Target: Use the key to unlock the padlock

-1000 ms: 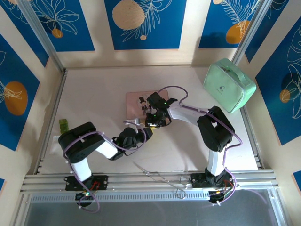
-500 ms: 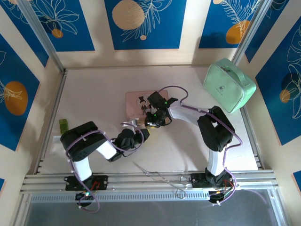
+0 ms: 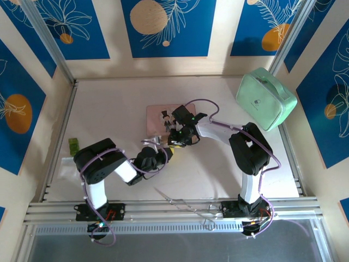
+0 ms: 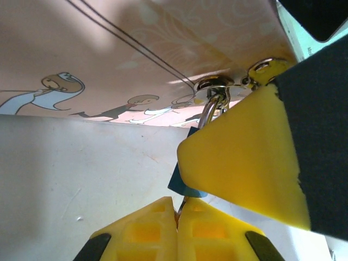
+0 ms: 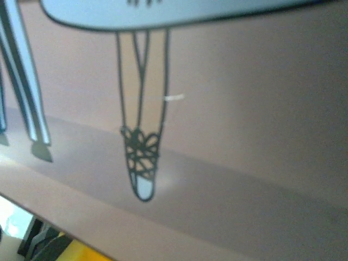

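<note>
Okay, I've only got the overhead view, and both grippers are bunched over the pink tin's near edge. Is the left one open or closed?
Observer: Shut. In the left wrist view the left gripper has its yellow fingers pressed together.
Operator: Where's the padlock?
Observer: Its silvery shackle is hooked through a metal ring on the pink tin box.
Operator: And the right gripper?
Observer: One of its yellow fingers sits in front of most of the padlock's blue body; open or shut, I can't tell.

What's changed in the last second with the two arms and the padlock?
The left gripper has closed its fingers close to the padlock, and its arm's elbow crept slightly to the right. The right gripper, the pink tin and the green case stayed where they were.
</note>
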